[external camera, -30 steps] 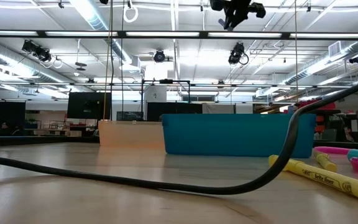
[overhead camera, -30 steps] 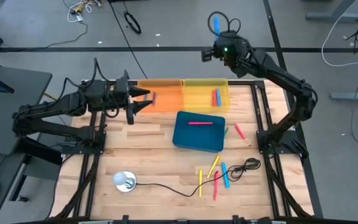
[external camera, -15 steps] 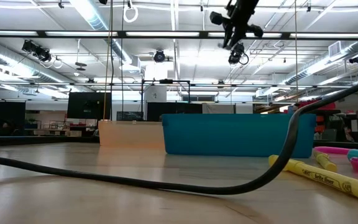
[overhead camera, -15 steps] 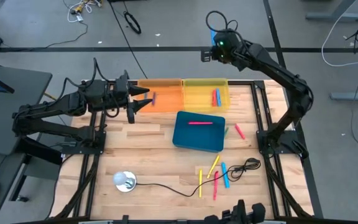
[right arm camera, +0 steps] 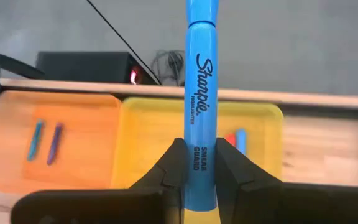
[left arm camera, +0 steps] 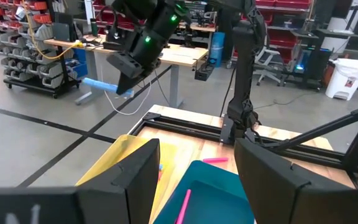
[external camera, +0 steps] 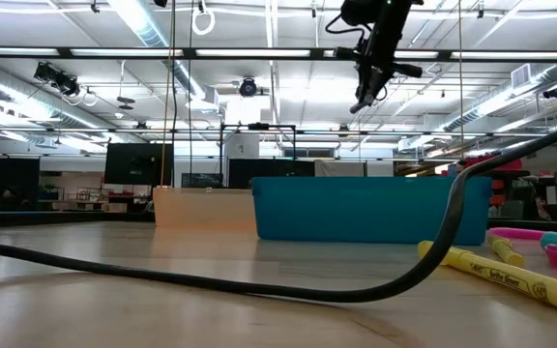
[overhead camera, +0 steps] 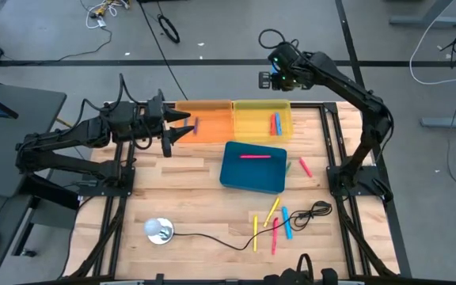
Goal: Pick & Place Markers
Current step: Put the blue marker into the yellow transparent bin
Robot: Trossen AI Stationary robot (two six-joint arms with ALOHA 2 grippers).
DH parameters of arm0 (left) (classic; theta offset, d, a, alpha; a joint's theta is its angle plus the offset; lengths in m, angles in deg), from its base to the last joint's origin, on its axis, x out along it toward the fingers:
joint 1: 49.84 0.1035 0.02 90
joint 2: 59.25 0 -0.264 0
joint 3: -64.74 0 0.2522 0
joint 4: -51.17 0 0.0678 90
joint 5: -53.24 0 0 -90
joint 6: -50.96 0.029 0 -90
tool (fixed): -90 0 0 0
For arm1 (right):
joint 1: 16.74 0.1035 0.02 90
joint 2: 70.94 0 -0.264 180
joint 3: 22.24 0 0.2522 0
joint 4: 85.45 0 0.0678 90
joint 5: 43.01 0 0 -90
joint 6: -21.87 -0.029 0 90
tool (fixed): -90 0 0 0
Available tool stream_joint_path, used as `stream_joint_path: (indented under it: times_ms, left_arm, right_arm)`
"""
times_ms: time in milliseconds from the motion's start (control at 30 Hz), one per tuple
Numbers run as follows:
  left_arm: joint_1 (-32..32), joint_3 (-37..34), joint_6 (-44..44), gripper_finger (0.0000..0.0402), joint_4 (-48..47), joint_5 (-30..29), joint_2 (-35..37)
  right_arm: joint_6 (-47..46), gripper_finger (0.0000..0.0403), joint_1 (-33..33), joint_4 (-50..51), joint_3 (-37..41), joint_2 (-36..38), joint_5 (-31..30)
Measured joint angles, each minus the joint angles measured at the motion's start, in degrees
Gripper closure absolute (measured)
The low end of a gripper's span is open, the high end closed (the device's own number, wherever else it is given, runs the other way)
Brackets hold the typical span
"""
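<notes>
Your right hand (right arm camera: pixel 194 171) is up high over the far edge of the wooden desk (overhead camera: pixel 196 202), fingers clamped on a light-blue Sharpie marker (right arm camera: pixel 201 93) that stands out straight past the fingertips. Below it sits the clear yellow plastic bin (overhead camera: pixel 262 120), which holds a blue marker and a red one side by side. Touching it is the clear orange plastic bin (overhead camera: pixel 208 123), with a blue and a purple marker inside.

Your left hand (overhead camera: pixel 182 127) waits up high at the orange bin's outer end, its two dark fingers (left arm camera: pixel 135 177) standing apart with nothing between them.

Just nearer on the desk is the teal rectangular tray (overhead camera: pixel 252 168), with one pink marker (overhead camera: pixel 255 157) lying in it. A green marker and a pink one lie beside the tray on the right arm's side. Closer to the near edge you have a loose cluster of markers (overhead camera: pixel 274 223) in yellow, blue and pink, next to a thin black cable (overhead camera: pixel 212 237) that runs across to a small round white-and-grey object (overhead camera: pixel 158 230).
</notes>
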Motion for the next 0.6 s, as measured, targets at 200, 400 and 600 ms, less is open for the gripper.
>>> stream_joint_path:
  times_ms: [200,400,600]
  left_arm:
    - [0.00,0.02,0.41,0.0189,0.00,0.00,0.00]
    - [0.00,0.02,0.15,0.0188,0.00,0.04,0.00]
    - [0.00,0.02,-0.07,0.0189,-0.02,0.04,0.00]
  right_arm:
    - [-1.35,0.0361,0.11,2.82,0.00,-0.05,0.51]
    - [-2.11,0.0361,0.06,3.63,-0.04,-4.15,2.30]
    - [-1.96,0.0361,1.21,3.05,-0.02,-9.66,1.85]
